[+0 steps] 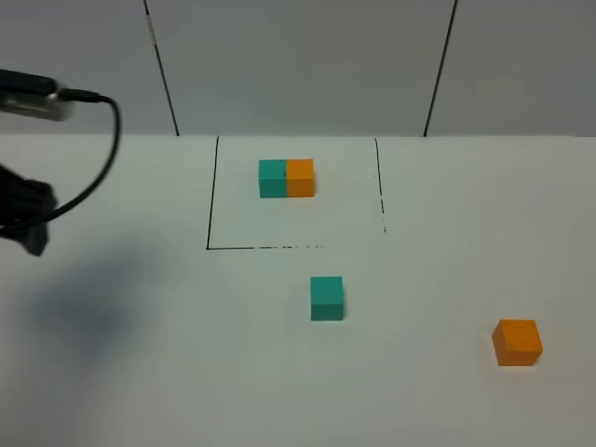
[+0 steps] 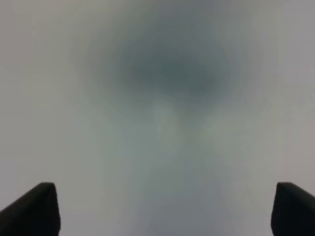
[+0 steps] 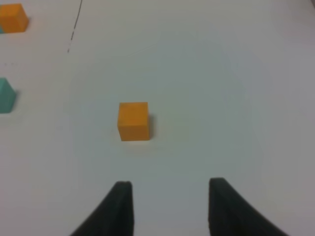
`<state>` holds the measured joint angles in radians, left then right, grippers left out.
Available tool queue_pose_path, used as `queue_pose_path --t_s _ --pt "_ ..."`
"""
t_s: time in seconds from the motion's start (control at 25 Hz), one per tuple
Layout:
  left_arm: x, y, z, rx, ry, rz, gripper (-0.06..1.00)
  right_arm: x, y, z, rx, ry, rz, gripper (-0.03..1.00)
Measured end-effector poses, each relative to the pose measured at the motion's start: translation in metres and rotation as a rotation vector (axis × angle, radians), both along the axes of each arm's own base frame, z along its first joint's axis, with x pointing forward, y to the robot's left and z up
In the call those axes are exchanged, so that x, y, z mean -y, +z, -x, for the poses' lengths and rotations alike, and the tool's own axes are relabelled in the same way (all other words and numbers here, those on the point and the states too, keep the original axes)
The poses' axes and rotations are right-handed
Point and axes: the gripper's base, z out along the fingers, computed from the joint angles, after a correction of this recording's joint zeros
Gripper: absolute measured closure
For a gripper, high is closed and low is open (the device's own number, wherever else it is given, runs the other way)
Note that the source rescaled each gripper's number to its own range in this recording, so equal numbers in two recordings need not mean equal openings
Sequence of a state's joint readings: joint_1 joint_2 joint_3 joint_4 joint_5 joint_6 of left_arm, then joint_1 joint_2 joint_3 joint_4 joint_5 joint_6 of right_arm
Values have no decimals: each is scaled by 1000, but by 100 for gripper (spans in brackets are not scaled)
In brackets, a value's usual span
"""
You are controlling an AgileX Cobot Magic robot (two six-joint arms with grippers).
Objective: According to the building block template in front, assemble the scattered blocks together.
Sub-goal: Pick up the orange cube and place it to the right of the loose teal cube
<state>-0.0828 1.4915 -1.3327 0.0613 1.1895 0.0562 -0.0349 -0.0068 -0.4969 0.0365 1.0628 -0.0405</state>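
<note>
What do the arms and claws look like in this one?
Both claws have matte black, tapered fingers: left claw, right claw. The left arm is black, with a silver-grey box above and a black cable looping from it. No markings show.

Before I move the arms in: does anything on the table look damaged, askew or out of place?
Nothing damaged or toppled. The loose orange cube lies slightly turned, well right of the loose teal cube, while the joined pair sits square inside the marked outline. The left wrist picture is only a grey blur.
</note>
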Motion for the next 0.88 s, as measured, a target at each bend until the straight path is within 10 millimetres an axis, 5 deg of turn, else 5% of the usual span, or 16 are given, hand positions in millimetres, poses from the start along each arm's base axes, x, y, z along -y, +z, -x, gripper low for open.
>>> queue_pose_path --t_s 0.2,0.48,0.68,0.88 --pt "-22 27 78 164 158 24 15 0 0 0 0 0 0 97" --pt "-25 33 183 389 216 54 17 0 0 0 0 0 0 97" --pt "-25 11 228 480 231 73 17 0 0 0 0 0 0 97" --pt "-24 -19 251 502 216 82 17 0 0 0 0 0 0 97"
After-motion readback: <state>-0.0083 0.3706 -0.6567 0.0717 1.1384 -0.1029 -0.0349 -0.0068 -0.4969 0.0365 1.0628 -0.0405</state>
